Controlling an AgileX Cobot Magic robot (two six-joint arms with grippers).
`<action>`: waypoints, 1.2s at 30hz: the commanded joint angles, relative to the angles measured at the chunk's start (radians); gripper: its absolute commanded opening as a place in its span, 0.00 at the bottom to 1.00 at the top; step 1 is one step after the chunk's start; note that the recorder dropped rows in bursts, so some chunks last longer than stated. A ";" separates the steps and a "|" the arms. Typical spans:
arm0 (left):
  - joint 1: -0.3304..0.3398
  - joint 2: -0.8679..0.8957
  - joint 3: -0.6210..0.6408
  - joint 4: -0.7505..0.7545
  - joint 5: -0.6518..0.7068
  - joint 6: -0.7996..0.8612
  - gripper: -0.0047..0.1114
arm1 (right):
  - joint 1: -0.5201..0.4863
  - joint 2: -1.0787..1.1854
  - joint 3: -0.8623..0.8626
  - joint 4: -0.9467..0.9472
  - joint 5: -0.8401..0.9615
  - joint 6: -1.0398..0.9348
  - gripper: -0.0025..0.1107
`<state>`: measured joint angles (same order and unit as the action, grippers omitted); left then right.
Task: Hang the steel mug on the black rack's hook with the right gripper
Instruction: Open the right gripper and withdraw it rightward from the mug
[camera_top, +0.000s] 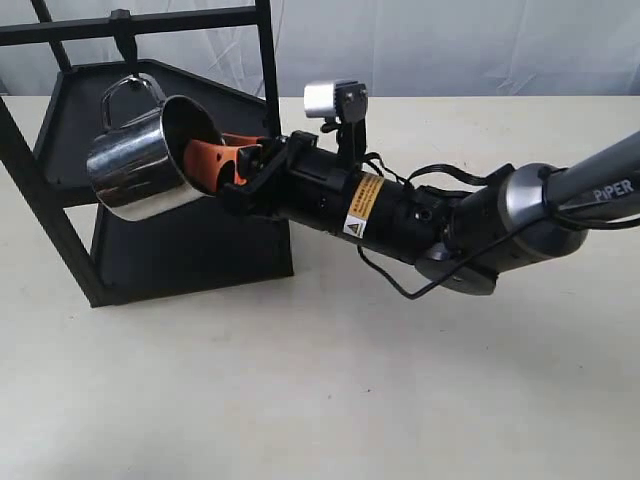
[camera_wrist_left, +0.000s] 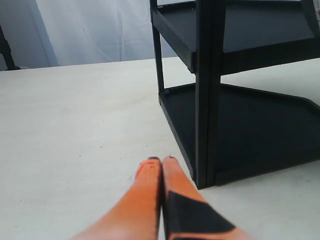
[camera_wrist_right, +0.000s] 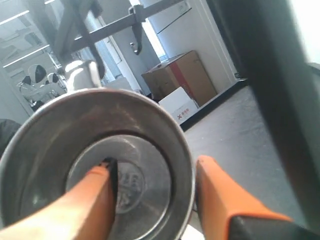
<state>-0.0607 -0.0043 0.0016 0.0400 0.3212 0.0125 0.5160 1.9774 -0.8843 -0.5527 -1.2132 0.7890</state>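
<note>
The steel mug hangs in the air, tilted, its mouth towards the right arm, in front of the black rack. My right gripper is open around the mug's wall, one orange finger inside and one outside. In the right wrist view the gripper straddles the mug's rim. The mug's handle points up, hung over the hook on the crossbar. The hook shows beyond the handle. My left gripper is shut and empty, low over the table beside the rack's post.
The pale table stretches in front of and to the right of the rack. The rack's two shelves and posts stand close behind the mug. Cardboard boxes sit on the floor far off. A white curtain forms the backdrop.
</note>
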 joint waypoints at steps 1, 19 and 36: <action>-0.002 0.004 -0.002 0.001 -0.008 -0.004 0.04 | -0.027 -0.028 0.036 0.003 -0.008 0.000 0.44; -0.002 0.004 -0.002 -0.001 -0.008 -0.004 0.04 | -0.098 -0.284 0.245 0.025 -0.008 -0.124 0.07; -0.002 0.004 -0.002 -0.001 -0.008 -0.004 0.04 | -0.098 -1.033 0.307 0.107 1.325 -0.352 0.02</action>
<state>-0.0607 -0.0043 0.0016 0.0400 0.3212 0.0125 0.4239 1.0118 -0.5729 -0.5015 -0.0233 0.4460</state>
